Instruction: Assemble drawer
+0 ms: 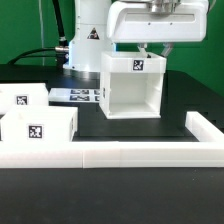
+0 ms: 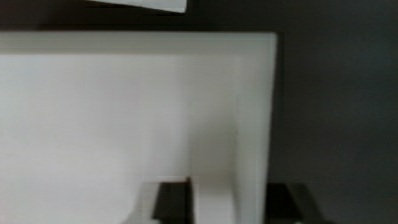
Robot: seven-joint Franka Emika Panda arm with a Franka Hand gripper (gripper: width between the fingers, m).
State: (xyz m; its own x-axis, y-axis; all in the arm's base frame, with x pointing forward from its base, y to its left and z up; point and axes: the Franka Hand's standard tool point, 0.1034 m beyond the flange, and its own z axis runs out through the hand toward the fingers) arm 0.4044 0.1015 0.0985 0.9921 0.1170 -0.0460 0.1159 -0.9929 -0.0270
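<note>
Beneath jaws, upright casing [image 1: 133, 90] (mouth seemingly camera-ward)

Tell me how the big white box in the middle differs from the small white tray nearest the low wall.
The casing is tall and roomy; the tray is low and small. The casing shows a hollow, open side to the exterior view; the tray shows a closed face. The gripper straddles a casing wall; the tray sits free at the exterior view's left. Both are white with black-and-white marker tags.

Glossy white arm [image 1: 92, 25] with dark joint bands, boxy white hand [image 1: 150, 47], pale grey fingers with black tips [image 2: 171, 205].
</note>
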